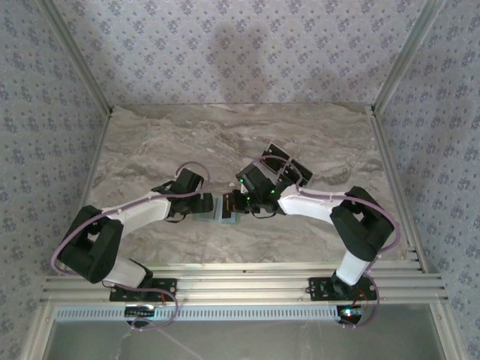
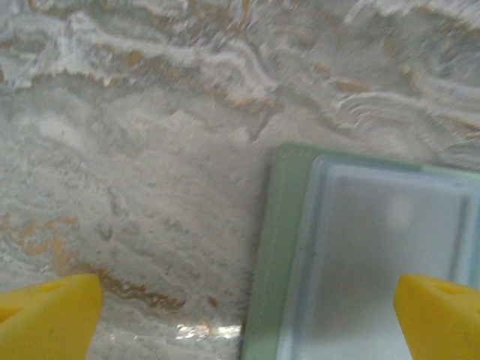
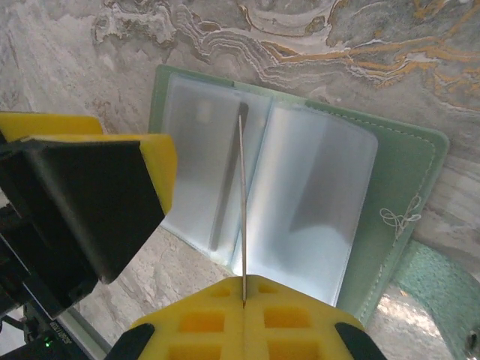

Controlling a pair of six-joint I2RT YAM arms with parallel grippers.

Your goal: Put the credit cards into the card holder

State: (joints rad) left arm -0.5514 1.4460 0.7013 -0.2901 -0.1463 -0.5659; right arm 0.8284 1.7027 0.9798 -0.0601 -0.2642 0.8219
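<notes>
grey-and-tan marbled tabletop (image 1: 150,150) forms the floor of a booth with blue-flowered wallpaper walls (image 1: 225,45). seen from above, both arms reach toward the middle. their grippers nearly meet just to the 6 o'clock side of the table's centre, and the card holder (image 1: 222,213) lies flat beneath them.

from the right wrist, the card holder (image 3: 409,172) is spread open like a book, sage-green cover down and clear sleeves (image 3: 315,187) up. its long axis runs about 10 to 4 o'clock in that view, and the fold crosses it from 12 to 6. a green tab (image 3: 435,289) sticks out of the short edge toward 5 o'clock, near a small stitched bow (image 3: 397,217). 1 credit card stands on edge over the open holder. the right gripper (image 3: 244,311) has its 2 yellow pads pressed together on the near end of that card, pinching it.

from the left wrist, the left gripper (image 2: 244,322) has its fingers spread wide, the yellow fingertips (image 2: 45,315) in the 2 lower corners, and it holds nothing. a corner of the holder, green border around a clear sleeve, sits at 4 o'clock under the right-hand tip, its edge running 12 to 6.

the other credit cards (image 1: 279,154) lie black and flat at 1 o'clock from the holder, well apart from it. the right arm partly hides them, and their long edges run roughly 10 to 4. i cannot tell how many there are.
</notes>
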